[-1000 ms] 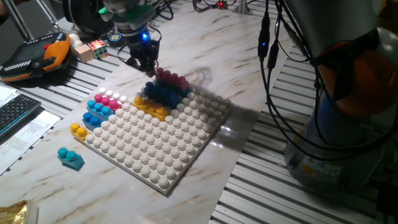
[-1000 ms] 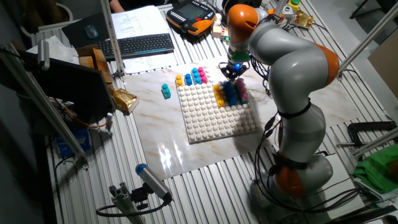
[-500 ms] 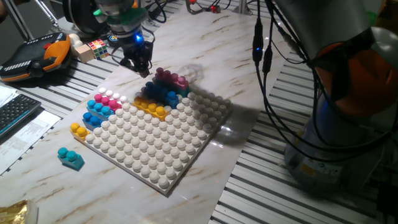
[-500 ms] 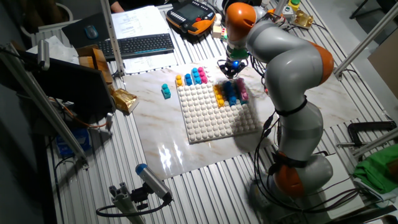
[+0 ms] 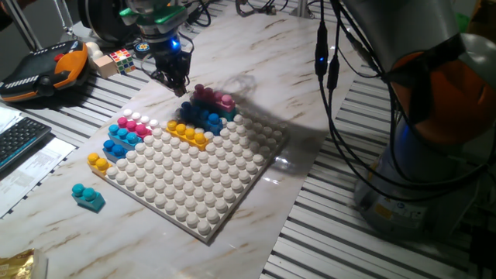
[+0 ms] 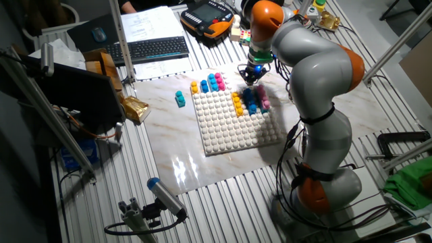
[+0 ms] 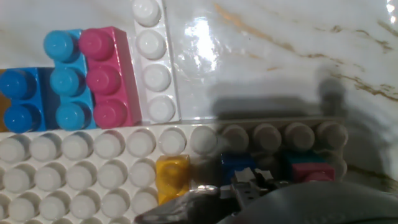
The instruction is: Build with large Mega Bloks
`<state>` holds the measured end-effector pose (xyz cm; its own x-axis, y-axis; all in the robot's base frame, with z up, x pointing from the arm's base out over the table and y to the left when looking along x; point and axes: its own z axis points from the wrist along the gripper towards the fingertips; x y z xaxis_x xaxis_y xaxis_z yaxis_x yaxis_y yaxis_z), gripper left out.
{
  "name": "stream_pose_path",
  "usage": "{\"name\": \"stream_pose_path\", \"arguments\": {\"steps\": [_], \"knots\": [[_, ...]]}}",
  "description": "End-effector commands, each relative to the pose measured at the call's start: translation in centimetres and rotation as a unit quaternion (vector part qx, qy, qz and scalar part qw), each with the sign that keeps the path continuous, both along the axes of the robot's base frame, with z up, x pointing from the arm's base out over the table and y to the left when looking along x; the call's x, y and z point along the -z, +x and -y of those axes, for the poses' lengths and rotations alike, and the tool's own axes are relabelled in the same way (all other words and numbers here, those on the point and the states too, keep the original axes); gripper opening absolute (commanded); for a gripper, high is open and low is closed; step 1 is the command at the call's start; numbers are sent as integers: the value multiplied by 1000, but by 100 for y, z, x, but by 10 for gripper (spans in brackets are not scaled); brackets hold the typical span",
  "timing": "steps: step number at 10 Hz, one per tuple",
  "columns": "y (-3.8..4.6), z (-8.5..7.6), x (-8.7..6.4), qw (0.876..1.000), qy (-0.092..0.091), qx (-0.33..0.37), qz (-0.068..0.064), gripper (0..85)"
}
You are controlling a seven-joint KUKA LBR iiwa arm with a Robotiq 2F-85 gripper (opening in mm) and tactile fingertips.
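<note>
One fixed view
- baseplate: white studded baseplate (image 5: pixel 194 182) on the marble bench (image 5: pixel 325 70); most studs bare.
- far-corner stack: pink brick (image 5: pixel 215 98) over a teal brick (image 5: pixel 198 115), blue and yellow-orange bricks (image 5: pixel 188 132) just beside, toward plate centre. Looks seated, a few layers high.
- left-edge row: white brick, pink brick, light blue brick (image 5: pixel 124 136), blue brick (image 5: pixel 115 149), small yellow-orange brick (image 5: pixel 98 162) along plate's left edge.
- loose: teal brick (image 5: pixel 87 197) on bench, off plate's near-left corner, unused.
- hand (image 5: pixel 173 79): above bench just beyond the far-corner stack, not touching it; carries nothing I can see. Spread or pressed together: can't tell.

Other fixed view
- hand (image 6: pixel 252 74): over plate's far edge by the stack (image 6: pixel 252 99).
- teal brick (image 6: pixel 179 100): alone on bench, well apart from plate.

Hand view
- left-edge row: blue (image 7: pixel 18 102), light blue (image 7: pixel 64 78), pink (image 7: pixel 106 76) bricks side by side, just outside the plate rim.
- fingers: dark blur at bottom of frame; nothing between them, gap unclear.

Progress (judgement)
- done: one small stack started.
- left: row bricks + teal brick not yet stacked; roughly early-to-mid build.
</note>
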<state>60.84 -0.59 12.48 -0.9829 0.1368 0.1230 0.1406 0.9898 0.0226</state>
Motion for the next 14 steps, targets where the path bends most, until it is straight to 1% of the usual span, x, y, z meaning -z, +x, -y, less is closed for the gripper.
{"name": "stream_pose_path", "arguments": {"steps": [1,2,3,4,5,6,7,8,9,10,11,12,13,14], "knots": [[0,-3,-1,1000,3,0,0,7],[0,-3,-1,1000,12,7,1,10],[0,-3,-1,1000,16,17,0,50],[0,-3,-1,999,16,28,-3,147],[0,-3,-1,999,17,36,-3,220],[93,-89,42,999,19,43,5,257],[171,-133,90,999,26,46,10,263],[246,-177,140,998,25,47,18,253],[315,-208,180,998,20,44,25,243],[372,-225,223,999,22,41,25,230],[417,-231,276,999,25,30,28,157],[433,-225,298,999,28,19,30,7],[433,-225,298,999,17,6,34,7],[433,-225,298,1000,-1,-10,29,7]]}}
